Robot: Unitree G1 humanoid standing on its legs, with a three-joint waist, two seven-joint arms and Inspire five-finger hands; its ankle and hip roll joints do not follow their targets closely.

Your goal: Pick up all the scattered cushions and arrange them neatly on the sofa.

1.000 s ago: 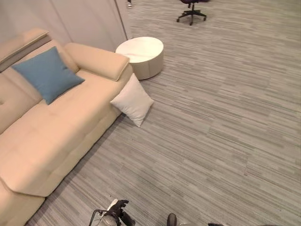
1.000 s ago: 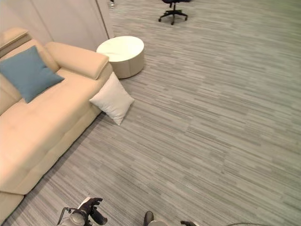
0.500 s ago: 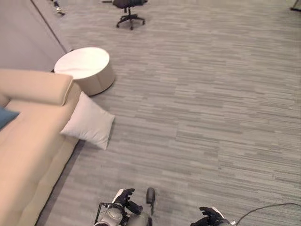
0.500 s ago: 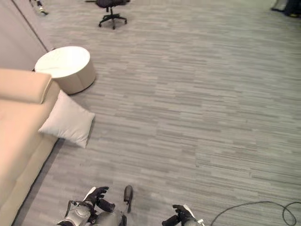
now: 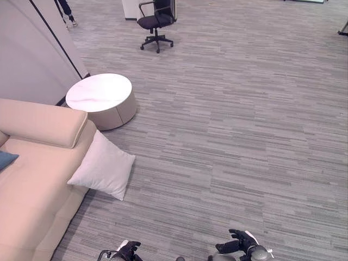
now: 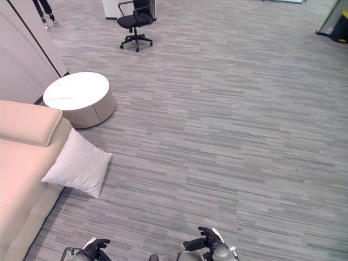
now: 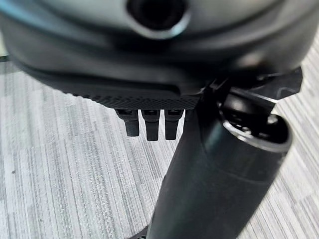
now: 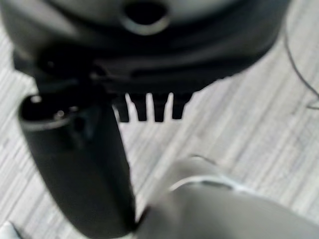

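A white cushion (image 5: 103,171) stands on the grey floor, leaning against the front corner of the beige sofa (image 5: 32,185). On the sofa seat at the far left, a corner of a blue cushion (image 5: 5,159) peeks in. My left hand (image 5: 128,250) and right hand (image 5: 238,244) hang low at the near edge, well short of the white cushion. Both have relaxed fingers (image 7: 147,124) and hold nothing. In the right wrist view the right hand's fingers (image 8: 149,107) point at bare floor.
A round white table (image 5: 100,98) stands just past the sofa's armrest. A black office chair (image 5: 156,22) is farther back, and a person's legs (image 5: 65,10) show at the far left by a grey wall. Open carpet stretches to the right.
The camera has swung right and lifted, so the sofa and blue cushion slid toward the left edge. The cushions themselves have not moved. My right hand now shows at the near edge.
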